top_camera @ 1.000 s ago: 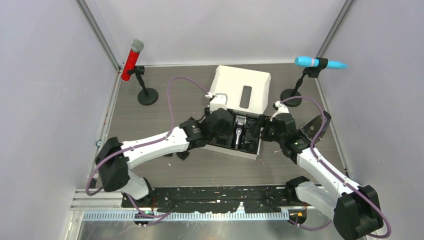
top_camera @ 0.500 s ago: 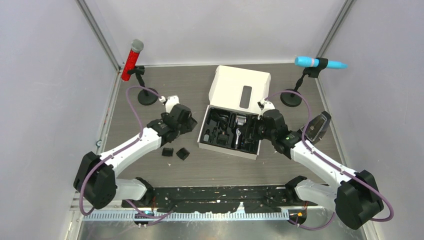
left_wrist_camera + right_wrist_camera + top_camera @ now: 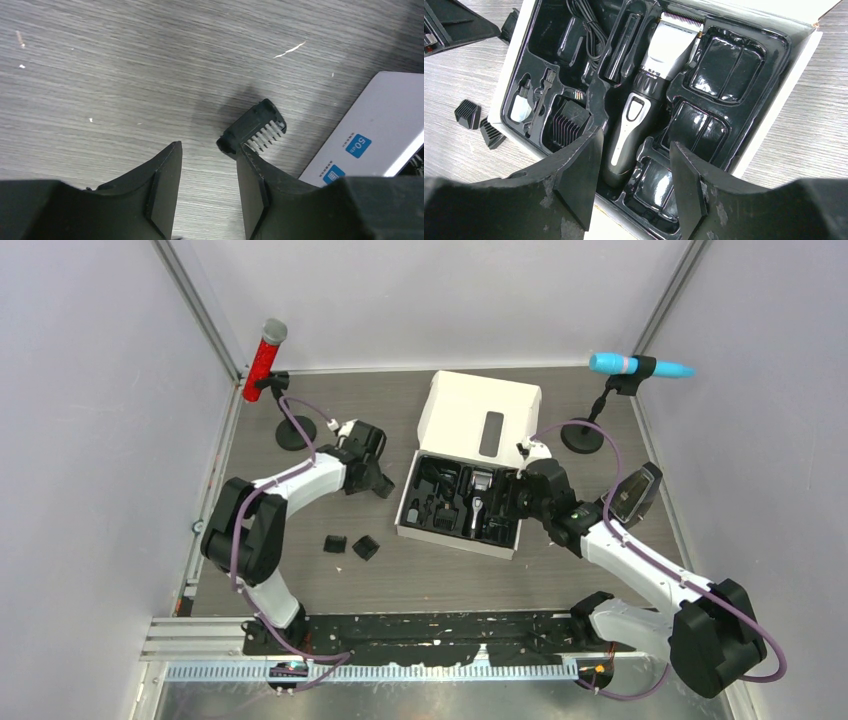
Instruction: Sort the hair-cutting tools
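Left jaws: set moderately apart with nothing between them; the left gripper (image 3: 209,147) is held low over the table (image 3: 100,75).
Nearest comb: a comb attachment (image 3: 252,129) lies on the wood at the tip of one finger, just beside the white box (image 3: 370,135); whether it is touched cannot be told.
Right jaws: spread, nothing gripped; the right gripper (image 3: 635,142) is poised above the hair clipper (image 3: 644,100), which is seated in the black tray (image 3: 724,65).
Change: within the last second the left arm has been withdrawn from over the tray to the box's left side, and the right has been brought inward over the tray.
Other combs: a pair of combs (image 3: 336,543) lies nearer the bases, apart from this one.
Meaning: the left gripper is likely about to pick up the nearest comb.
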Robot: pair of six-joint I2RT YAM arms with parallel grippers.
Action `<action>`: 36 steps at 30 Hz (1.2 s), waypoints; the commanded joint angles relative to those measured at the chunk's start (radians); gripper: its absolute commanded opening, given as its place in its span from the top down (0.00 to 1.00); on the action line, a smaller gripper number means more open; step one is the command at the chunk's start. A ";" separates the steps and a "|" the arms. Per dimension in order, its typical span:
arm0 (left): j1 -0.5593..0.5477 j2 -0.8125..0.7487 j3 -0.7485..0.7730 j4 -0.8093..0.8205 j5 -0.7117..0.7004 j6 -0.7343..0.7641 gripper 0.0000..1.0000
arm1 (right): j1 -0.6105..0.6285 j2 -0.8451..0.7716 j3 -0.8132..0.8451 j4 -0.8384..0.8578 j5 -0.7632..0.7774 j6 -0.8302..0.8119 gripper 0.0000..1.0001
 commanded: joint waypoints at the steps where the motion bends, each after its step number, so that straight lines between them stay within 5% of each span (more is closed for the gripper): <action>1: 0.005 0.025 0.050 0.029 0.048 0.000 0.54 | 0.004 -0.009 0.032 0.016 0.028 -0.021 0.39; 10: 0.005 0.080 0.065 0.016 0.081 -0.017 0.61 | 0.004 -0.003 0.037 0.011 0.028 -0.021 0.34; 20: 0.007 0.054 0.045 0.022 0.083 -0.016 0.89 | 0.004 -0.013 0.040 -0.004 0.076 -0.033 0.26; 25: 0.010 -0.051 -0.028 0.083 0.083 0.022 1.00 | 0.004 -0.038 0.037 0.007 0.056 -0.053 0.24; 36: 0.010 -0.455 -0.308 0.384 0.218 0.181 1.00 | 0.050 -0.139 -0.007 0.195 -0.143 -0.153 0.18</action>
